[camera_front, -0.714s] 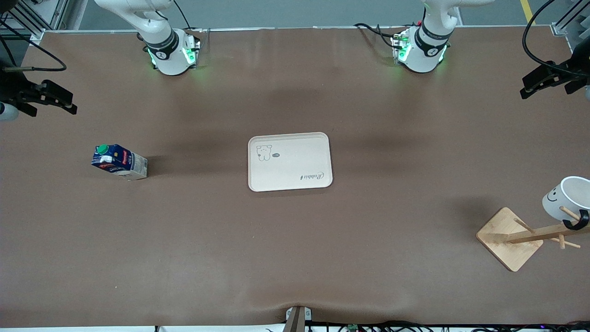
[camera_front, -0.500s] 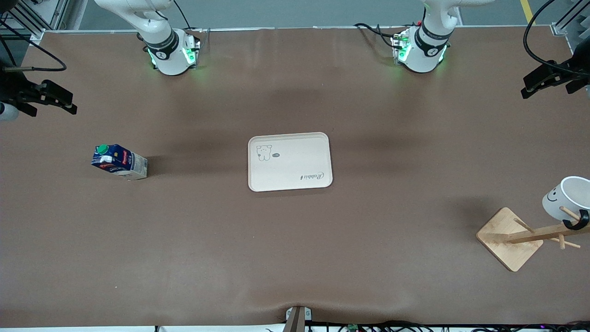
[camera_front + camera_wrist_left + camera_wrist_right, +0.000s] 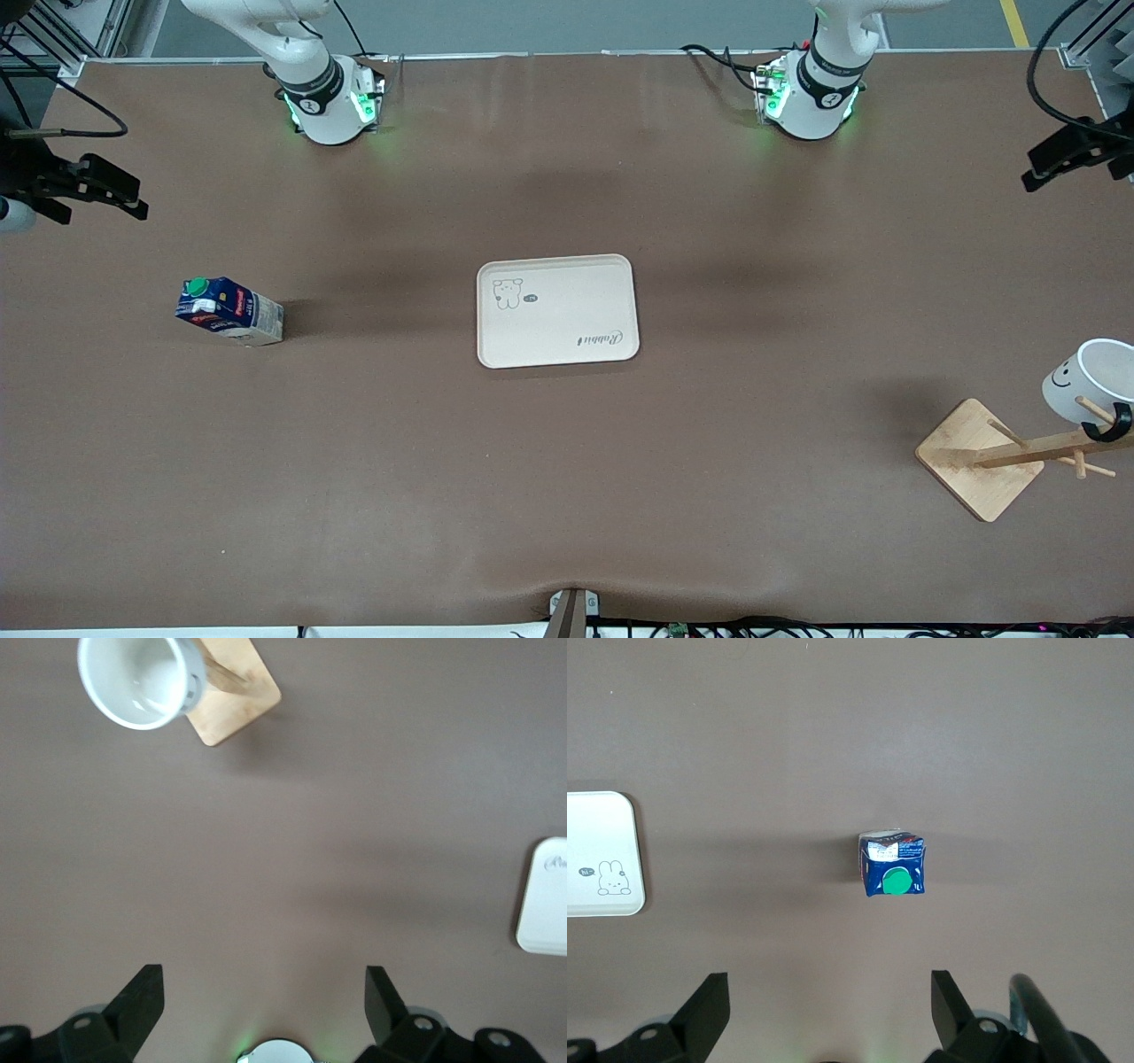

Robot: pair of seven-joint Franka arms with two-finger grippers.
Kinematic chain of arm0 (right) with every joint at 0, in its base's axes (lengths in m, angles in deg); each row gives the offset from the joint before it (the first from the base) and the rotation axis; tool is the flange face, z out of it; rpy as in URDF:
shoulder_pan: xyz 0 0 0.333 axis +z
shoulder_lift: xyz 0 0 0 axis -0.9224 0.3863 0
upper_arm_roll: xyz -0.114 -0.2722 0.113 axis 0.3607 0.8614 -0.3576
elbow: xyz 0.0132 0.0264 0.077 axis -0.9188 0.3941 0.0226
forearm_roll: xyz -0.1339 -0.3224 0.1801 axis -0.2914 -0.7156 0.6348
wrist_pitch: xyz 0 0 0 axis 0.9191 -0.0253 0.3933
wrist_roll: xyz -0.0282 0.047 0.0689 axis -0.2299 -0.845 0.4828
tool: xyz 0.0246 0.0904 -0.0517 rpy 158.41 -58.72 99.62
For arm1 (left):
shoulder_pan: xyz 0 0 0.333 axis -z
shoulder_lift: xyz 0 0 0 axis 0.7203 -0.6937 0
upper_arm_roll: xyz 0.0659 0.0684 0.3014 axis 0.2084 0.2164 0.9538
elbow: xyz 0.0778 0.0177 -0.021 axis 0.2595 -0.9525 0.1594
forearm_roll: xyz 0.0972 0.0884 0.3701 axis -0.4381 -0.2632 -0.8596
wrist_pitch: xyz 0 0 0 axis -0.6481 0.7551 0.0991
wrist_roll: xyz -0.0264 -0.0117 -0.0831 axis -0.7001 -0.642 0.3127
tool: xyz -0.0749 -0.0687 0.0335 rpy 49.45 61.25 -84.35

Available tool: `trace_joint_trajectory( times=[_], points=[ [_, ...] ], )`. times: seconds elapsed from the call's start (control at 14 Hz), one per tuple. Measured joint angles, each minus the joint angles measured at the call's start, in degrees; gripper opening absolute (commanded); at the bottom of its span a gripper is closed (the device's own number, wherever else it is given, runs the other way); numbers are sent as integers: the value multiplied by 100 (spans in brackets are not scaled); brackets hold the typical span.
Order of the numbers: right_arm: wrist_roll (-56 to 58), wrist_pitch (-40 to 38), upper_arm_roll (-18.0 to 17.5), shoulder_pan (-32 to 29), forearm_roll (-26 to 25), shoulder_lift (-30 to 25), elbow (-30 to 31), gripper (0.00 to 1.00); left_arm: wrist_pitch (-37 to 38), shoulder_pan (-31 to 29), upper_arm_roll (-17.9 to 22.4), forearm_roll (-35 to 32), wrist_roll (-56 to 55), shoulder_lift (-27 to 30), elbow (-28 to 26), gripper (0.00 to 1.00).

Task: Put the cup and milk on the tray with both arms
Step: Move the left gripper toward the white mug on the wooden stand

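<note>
Cup (image 3: 1088, 379) hangs untouched on the rack; your left pincer (image 3: 1059, 158) has drifted toward the desk's edge, spread, empty. Right pincer (image 3: 97, 190) waits, spread, above the milk (image 3: 229, 311).

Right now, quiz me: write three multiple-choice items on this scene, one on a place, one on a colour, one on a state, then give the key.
1. Where is the cup?
A. on the tray
B. hung on the wooden rack
C. beside the milk

2. What colour is the cap of the milk?
A. green
B. red
C. yellow

3. How is the right end effector?
A. shut on the milk
B. shut on nothing
C. open, above the milk

Key: B, its handle hooks on a rack peg; A, a green round cap shows on top; C, its fingers stand wide apart. The tray holds neither item; the left end effector is open too.
</note>
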Motion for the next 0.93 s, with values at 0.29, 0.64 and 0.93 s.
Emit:
trace_joint_trajectory(
  times=[0.29, 0.64, 0.93],
  points=[
    [0, 0, 4, 0, 0, 6, 3, 100, -783, -588, 24, -1, 93, -174, -102, 100],
    [0, 0, 3, 0, 1, 8, 6, 100, -2396, -823, 30, 9, 125, -379, -963, 100],
    [0, 0, 3, 0, 1, 10, 9, 100, -3604, -886, 30, 15, 125, -449, -1817, 100]
  ],
)
